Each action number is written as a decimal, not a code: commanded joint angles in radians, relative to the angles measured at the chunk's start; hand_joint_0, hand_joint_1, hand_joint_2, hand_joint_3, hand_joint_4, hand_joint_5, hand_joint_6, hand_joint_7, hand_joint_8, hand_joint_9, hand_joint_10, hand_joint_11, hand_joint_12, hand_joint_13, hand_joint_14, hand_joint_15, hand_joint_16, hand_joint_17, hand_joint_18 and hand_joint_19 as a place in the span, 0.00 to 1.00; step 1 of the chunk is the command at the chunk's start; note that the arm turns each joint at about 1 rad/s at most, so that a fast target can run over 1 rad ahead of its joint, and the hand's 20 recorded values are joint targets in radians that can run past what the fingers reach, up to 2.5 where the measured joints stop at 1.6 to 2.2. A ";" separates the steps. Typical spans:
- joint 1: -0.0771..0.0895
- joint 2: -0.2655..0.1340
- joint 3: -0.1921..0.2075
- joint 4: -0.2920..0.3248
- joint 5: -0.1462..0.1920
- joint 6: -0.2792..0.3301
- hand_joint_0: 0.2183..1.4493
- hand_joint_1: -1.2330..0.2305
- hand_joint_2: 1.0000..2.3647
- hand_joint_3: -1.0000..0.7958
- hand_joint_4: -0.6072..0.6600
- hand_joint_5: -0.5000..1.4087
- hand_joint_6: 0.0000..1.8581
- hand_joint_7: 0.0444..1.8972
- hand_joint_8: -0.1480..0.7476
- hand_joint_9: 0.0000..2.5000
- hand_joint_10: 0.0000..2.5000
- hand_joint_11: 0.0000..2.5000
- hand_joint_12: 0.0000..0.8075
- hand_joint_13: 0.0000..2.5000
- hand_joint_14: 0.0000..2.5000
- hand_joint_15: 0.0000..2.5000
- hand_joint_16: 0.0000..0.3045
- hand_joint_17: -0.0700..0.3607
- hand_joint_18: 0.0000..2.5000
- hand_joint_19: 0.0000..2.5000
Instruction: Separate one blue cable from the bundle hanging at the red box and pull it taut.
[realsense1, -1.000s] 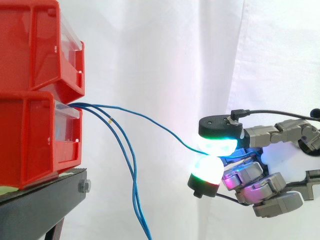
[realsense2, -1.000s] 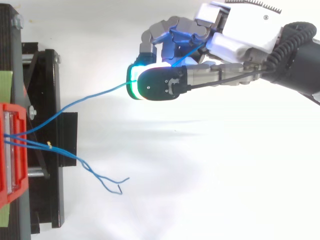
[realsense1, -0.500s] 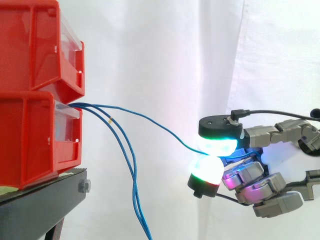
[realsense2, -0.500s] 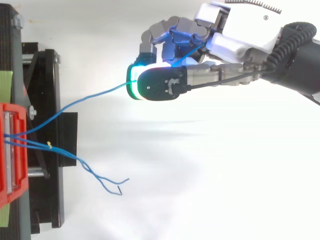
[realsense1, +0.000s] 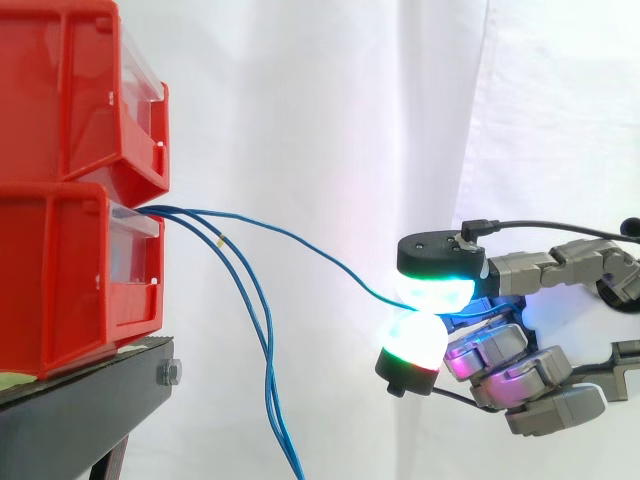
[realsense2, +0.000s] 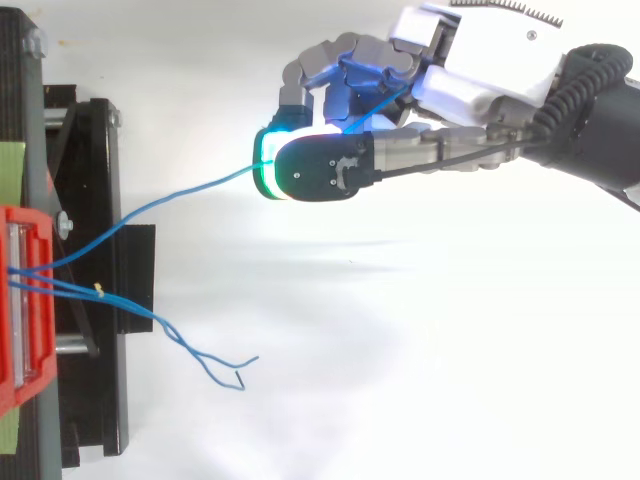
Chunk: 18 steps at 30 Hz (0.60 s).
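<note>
One of three | pinches blue cable (realsense1: 300, 240) between glowing pads (realsense1: 436, 291) of robot hand (realsense1: 520, 270), well clear of red box (realsense1: 60, 270), span sagging | leaves other strands (realsense1: 262, 340) hanging | judged thin, light, limp, slippery | needs firm pinch at present spot

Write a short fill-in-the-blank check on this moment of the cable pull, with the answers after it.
1. The hand pinches one ____ cable between two glowing pads.
2. That cable leaves the ____ of the two stacked red bins.
3. The two loose cables hang ____ past the black stand.
4. In the side view the hand comes in from the ____ edge.

Missing words: blue; lower; down; right.
</note>
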<state>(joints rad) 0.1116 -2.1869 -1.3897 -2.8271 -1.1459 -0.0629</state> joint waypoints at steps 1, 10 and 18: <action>0.000 -0.001 0.000 0.000 0.000 0.000 0.34 0.31 0.01 0.55 0.57 0.15 0.48 0.62 0.48 0.13 1.00 0.94 0.50 0.35 1.00 0.82 0.14 0.39 0.55 0.68; 0.000 0.001 0.000 0.000 0.000 0.000 0.34 0.31 0.01 0.55 0.58 0.15 0.48 0.62 0.48 0.13 1.00 0.94 0.50 0.35 1.00 0.81 0.14 0.39 0.55 0.67; 0.000 -0.001 0.000 0.000 0.000 0.000 0.34 0.31 0.01 0.55 0.58 0.15 0.48 0.62 0.49 0.13 1.00 0.94 0.51 0.35 1.00 0.81 0.14 0.39 0.55 0.66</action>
<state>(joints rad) 0.1113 -2.1869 -1.3898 -2.8271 -1.1460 -0.0629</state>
